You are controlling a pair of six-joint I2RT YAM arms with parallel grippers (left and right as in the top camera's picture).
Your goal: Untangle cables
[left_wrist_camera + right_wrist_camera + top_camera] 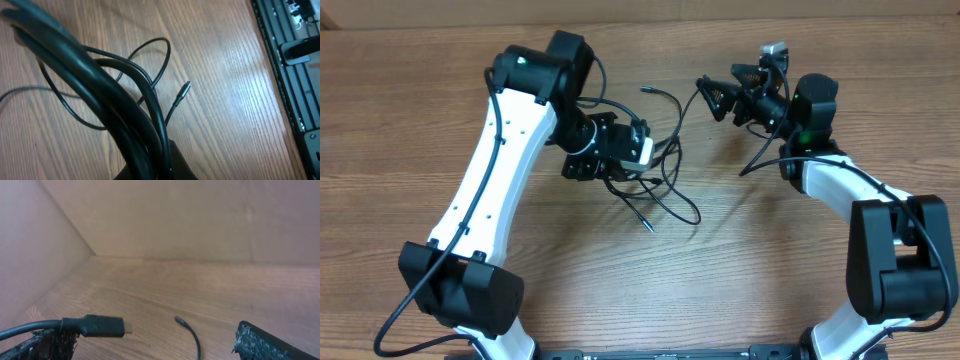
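- Wood-grain table (770,260) fills the scene, with a plain tan wall (200,215) rising along its far edge.
- Near the middle of the table, slightly left of centre, the cables (632,186) hang in a loose black tangle from the left gripper, with loops and single strands trailing out over the wood.
- At that tangle, the left gripper (610,172) is closed on the cables; its wrist view shows a thick bunch of cords (125,100) running from the upper left down into the gripper (150,167).
- Beside that bunch a thin loop hangs above the table, and a strand ends in a small plug (185,88) hanging above the wood.
- Farther right, toward the wall, the right gripper (725,92) stands with its jaws wide apart.
- In the right wrist view a flat black plug (100,326) lies at one finger of the right gripper (155,345); I cannot tell whether it rests on that finger.
- Beyond it another small plug end (179,320) hangs in the air, seen between the two fingers, its cord curving toward the camera.
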